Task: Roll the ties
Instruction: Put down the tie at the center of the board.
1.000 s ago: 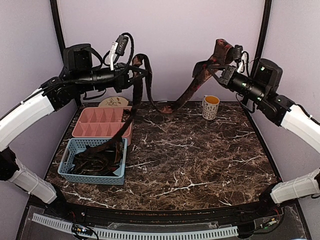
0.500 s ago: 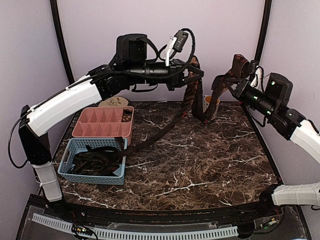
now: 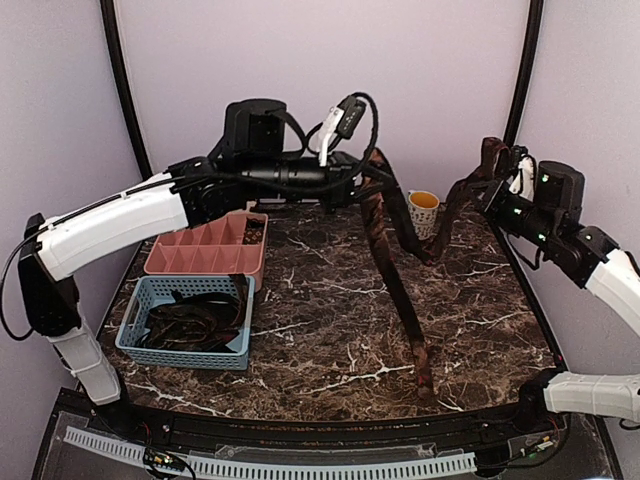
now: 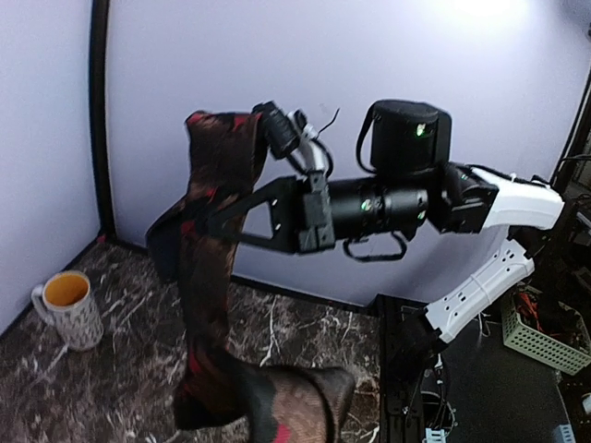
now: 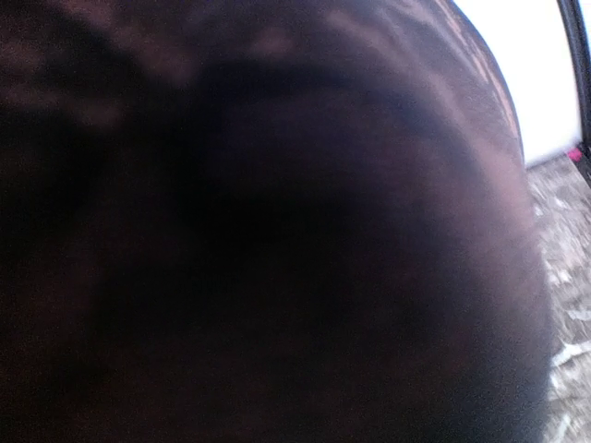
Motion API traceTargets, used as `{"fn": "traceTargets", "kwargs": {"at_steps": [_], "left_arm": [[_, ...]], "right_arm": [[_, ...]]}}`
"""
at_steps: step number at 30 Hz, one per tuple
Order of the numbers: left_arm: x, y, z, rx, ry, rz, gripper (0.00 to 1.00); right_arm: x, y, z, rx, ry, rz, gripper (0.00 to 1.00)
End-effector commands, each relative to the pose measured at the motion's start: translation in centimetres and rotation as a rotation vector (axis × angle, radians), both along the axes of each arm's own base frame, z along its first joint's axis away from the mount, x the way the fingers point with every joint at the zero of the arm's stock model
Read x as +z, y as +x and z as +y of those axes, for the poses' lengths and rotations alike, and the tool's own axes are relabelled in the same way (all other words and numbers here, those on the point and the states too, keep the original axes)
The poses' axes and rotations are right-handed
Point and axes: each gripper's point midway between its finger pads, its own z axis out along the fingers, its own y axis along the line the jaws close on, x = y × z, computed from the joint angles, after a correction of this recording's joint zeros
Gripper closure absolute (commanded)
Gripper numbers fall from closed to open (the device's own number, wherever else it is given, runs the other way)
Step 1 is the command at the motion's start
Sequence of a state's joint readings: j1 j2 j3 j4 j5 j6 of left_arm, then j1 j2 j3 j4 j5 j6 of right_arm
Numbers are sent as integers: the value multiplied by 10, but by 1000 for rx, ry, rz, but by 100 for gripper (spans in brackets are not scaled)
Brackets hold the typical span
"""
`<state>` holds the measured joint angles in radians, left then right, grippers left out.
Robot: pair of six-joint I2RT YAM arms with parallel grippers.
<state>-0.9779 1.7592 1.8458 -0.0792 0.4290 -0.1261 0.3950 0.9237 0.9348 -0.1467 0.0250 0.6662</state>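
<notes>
One long reddish-brown patterned tie (image 3: 400, 290) is stretched between both grippers above the table. My left gripper (image 3: 372, 188) is shut on it at centre back. From there one length hangs down and trails across the marble to the front right (image 3: 424, 378). The other length sags to the right and climbs to my right gripper (image 3: 491, 168), which is shut on it with the end draped over the top. In the left wrist view the tie (image 4: 208, 277) hangs off the right gripper and bunches in the foreground. Dark tie fabric (image 5: 277, 231) fills the right wrist view. More ties (image 3: 185, 322) lie in the blue basket.
The blue basket (image 3: 132, 340) stands at the left front, with a pink compartment tray (image 3: 205, 247) behind it. A patterned mug (image 3: 423, 212) with a yellow-orange inside stands at the back, right of centre, just behind the sagging tie. Black frame posts rise at both back corners.
My left arm has swung from above the basket to centre back, drawing the tie clear of the basket so that its tail lies at the front right. The right gripper has moved right and lower.
</notes>
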Motion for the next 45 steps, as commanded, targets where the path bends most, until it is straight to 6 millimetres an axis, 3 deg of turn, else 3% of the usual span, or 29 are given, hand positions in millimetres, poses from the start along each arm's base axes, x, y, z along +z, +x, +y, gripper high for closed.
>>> {"fn": "traceTargets", "kwargs": {"at_steps": [1,4,8,12,17,21,25,26,28,30,33,34,37,41,45], "left_arm": [[-32,6,62,138,-4,105,100],[-64,-1,91,163,11,178,100],[-103,-14,104,157,61,251,100],[-136,-6,115,237,107,317,100],[-158,18,133,384,163,421,100],[-181,33,146,488,241,518,100],[-204,50,159,549,269,601,100],[-208,54,162,559,270,618,100],[-217,63,166,571,278,647,100],[-224,72,172,593,283,668,100],[-233,85,186,644,294,685,100],[-236,89,191,657,295,692,100],[-247,100,205,681,307,727,100],[-267,105,215,705,367,742,100],[-276,111,219,720,393,735,100]], "right_arm": [[-62,-9,-18,-70,-92,216,100],[-92,-31,-30,-106,-100,352,100],[-115,-73,-64,-270,-31,504,100],[-163,-120,-94,-419,-40,714,100],[-226,-137,-88,-410,-29,873,100],[-259,-136,-90,-448,-142,1021,100],[-266,-115,-91,-455,-329,1135,100],[-271,-110,-91,-448,-385,1180,95],[-285,-99,-84,-394,-459,1275,89],[-299,-86,-71,-318,-490,1339,89],[-309,-60,-52,-227,-459,1320,85],[-306,-50,-47,-208,-449,1294,74],[-294,-30,-43,-176,-448,1239,54],[-261,-18,-35,-91,-409,1093,36],[-240,-26,-24,17,-356,975,23]]}}
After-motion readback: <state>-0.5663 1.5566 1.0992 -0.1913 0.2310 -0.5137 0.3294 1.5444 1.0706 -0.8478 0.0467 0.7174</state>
